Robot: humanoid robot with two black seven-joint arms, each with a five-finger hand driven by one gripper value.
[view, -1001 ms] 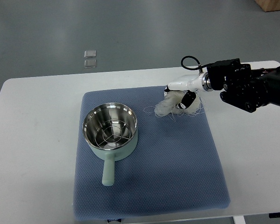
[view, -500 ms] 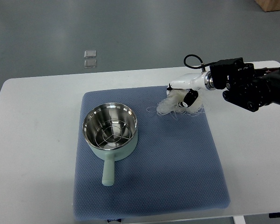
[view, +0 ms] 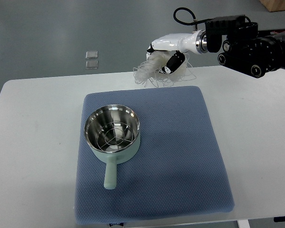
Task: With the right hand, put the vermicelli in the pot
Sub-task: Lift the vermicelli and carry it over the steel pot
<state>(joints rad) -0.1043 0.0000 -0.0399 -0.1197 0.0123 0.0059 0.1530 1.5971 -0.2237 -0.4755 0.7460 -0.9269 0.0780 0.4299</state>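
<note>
My right hand comes in from the right edge and is shut on a white bundle of vermicelli. It holds the bundle in the air above the far edge of the blue mat, with loose strands hanging down. The pale green pot with a shiny steel inside stands on the left part of the mat, its handle pointing toward me. The hand is up and to the right of the pot. The left hand is out of view.
The mat lies on a white table. Two small clear squares lie on the grey floor beyond the table. A wooden corner shows at the top right.
The right hand has lifted the vermicelli off the mat and carried it up and to the left, toward the far edge of the mat. The pot has not moved.
</note>
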